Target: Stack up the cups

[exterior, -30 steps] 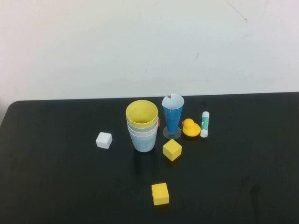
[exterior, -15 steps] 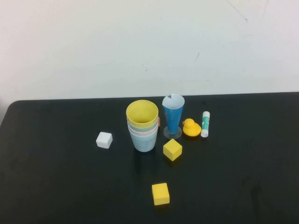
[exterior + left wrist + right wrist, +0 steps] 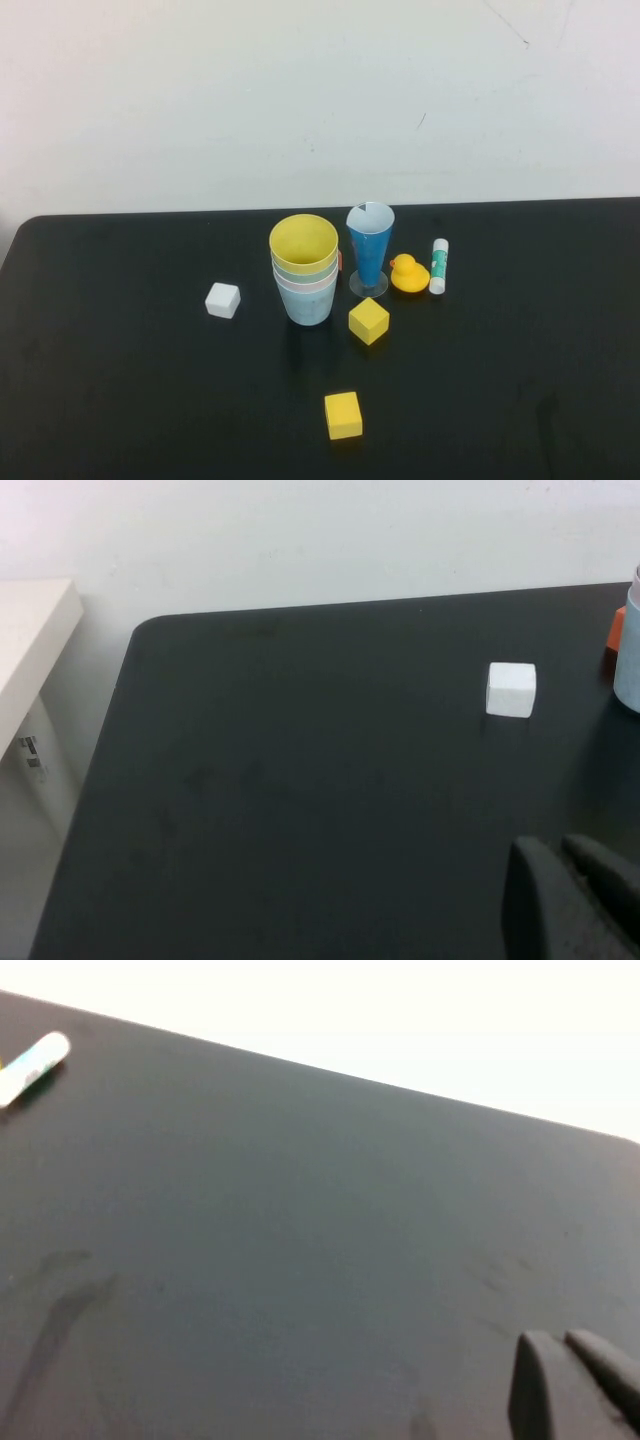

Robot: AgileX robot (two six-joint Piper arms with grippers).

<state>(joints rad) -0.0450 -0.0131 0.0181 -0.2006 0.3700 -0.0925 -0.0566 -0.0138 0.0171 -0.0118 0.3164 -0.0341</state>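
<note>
You had the cups (image 3: 305, 268) nested in one stack near the table's middle: yellow on top, sage green and pink rims under it, light blue at the bottom, upright on the black table (image 3: 120, 380).

Clutter sat tight on the stack's right. The dark-blue cone (image 3: 369, 248) on its clear base stood just beside it, w/ a small orange thing (image 3: 340, 261) peeking out between the two; you couldn't tell what it was. Past the cone: a yellow rubber duck (image 3: 408, 274), then a white glue stick (image 3: 438, 266) w/ a green label, lying just beside the duck. A yellow cube (image 3: 368, 320) sat near the stack's front-right, just in front of the cone's base. A second yellow cube (image 3: 343, 415) lay further toward you, well apart from the stack. On the left, a white cube (image 3: 222, 300) sat near the stack but not touching.

Neither arm showed in the high view. Left gripper (image 3: 575, 900) was closed on nothing, fingers together over bare table, well apart from the white cube and from the light-blue cup's edge at the frame border. Right gripper (image 3: 570, 1385) was likewise closed and empty, over bare table on the right, far from the glue stick. Nothing lay between either gripper and the stack apart from those cubes and the clutter on the stack's right.
</note>
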